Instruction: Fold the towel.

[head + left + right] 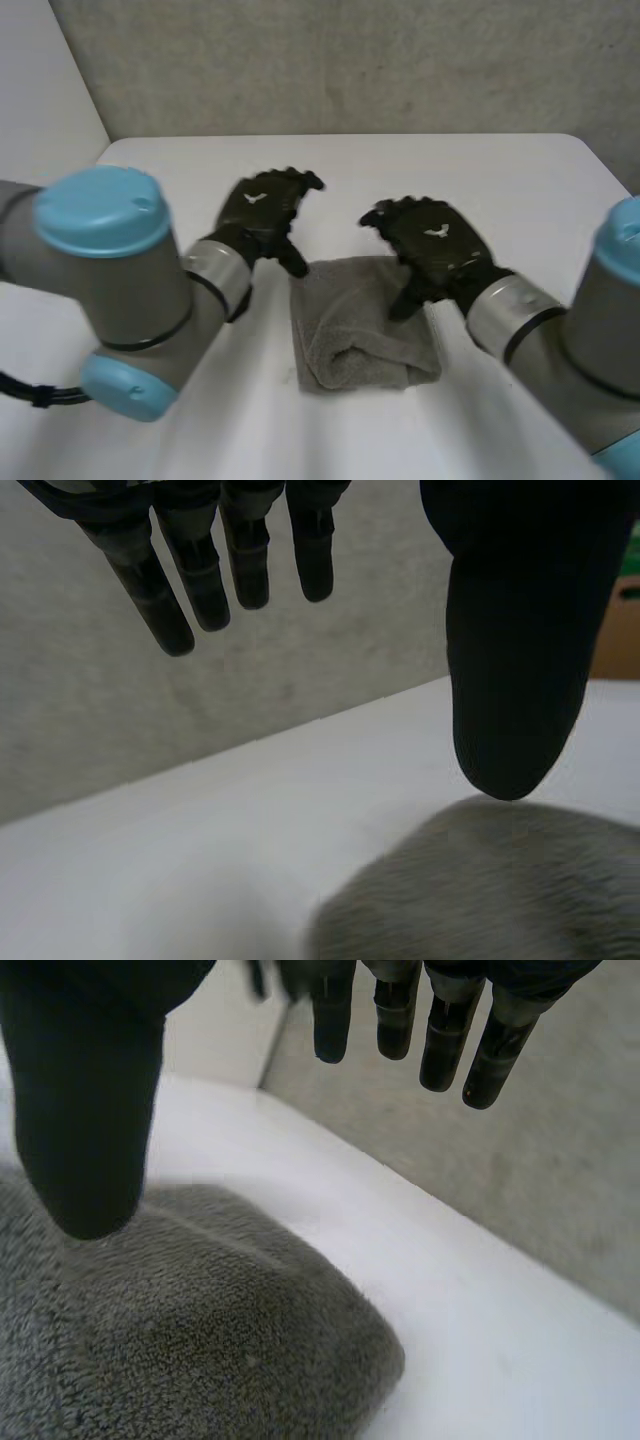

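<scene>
A grey towel point(365, 325) lies loosely spread and rumpled in the middle of the white table point(500, 190). My left hand point(262, 215) hovers just off the towel's far left corner, fingers straight and spread, holding nothing. In its wrist view the thumb point(515, 680) hangs just above the towel point(490, 890), fingers point(200, 575) stretched out. My right hand point(430, 245) is over the towel's far right edge, open, its thumb reaching down to the cloth. In the right wrist view the thumb point(85, 1130) sits at the towel point(200, 1340), fingers point(440, 1025) straight.
A grey wall point(350, 60) runs behind the table's far edge. Bare white tabletop lies around the towel on every side. A brown box point(618, 630) shows beyond the table in the left wrist view.
</scene>
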Tool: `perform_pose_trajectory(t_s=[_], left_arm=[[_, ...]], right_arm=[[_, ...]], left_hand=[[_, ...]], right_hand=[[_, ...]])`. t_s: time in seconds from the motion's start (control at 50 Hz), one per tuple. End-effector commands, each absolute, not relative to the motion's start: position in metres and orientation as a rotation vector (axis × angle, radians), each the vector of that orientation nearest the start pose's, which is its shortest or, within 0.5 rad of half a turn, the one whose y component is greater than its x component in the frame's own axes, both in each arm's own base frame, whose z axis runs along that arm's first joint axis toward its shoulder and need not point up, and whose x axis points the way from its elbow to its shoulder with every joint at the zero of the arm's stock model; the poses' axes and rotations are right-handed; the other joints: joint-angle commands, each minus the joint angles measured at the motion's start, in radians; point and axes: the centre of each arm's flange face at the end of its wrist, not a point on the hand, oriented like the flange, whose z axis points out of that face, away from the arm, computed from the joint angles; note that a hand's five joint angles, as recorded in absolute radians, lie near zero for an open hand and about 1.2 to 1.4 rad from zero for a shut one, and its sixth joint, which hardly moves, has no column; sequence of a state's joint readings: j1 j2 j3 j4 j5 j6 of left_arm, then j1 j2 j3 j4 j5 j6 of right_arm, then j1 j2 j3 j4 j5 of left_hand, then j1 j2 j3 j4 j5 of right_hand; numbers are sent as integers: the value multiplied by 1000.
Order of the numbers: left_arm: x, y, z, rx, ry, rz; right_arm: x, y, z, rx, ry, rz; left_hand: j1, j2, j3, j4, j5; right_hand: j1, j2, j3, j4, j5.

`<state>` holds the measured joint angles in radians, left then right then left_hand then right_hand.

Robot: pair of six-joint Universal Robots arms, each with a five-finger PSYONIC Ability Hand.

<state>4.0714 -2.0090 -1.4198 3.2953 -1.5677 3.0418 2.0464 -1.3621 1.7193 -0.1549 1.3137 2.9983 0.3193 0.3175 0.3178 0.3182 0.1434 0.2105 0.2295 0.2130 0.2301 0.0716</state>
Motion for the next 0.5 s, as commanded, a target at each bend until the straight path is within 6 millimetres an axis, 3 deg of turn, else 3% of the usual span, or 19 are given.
perform_pose_trajectory(t_s=[0.02, 0.14, 0.3, 0.42, 0.5], left_arm=[[-357, -218, 170, 792, 2918, -2065], [-343, -213, 137, 734, 2957, -1817], [-319, -222, 124, 676, 2890, -1702], [-316, -218, 123, 766, 2836, -1675], [-318, -219, 137, 791, 2796, -1737]], right_arm=[[262, -234, 192, -665, 2078, -1489], [260, -242, 160, -787, 2165, -1442], [268, -249, 131, -907, 2210, -1400], [277, -250, 127, -979, 2233, -1440], [278, -257, 149, -1041, 2252, -1552]], left_hand=[[53, 55, 54, 54, 54], [32, 34, 34, 33, 34], [-9, -7, -7, -8, -7], [-76, -75, -75, -75, -75], [-97, -95, -95, -96, -96]], right_hand=[[-36, -55, -38, -56, -72], [-36, -55, -38, -56, -72], [-36, -55, -38, -56, -72], [-36, -55, -38, -56, -72], [-36, -55, -38, -56, -72]])
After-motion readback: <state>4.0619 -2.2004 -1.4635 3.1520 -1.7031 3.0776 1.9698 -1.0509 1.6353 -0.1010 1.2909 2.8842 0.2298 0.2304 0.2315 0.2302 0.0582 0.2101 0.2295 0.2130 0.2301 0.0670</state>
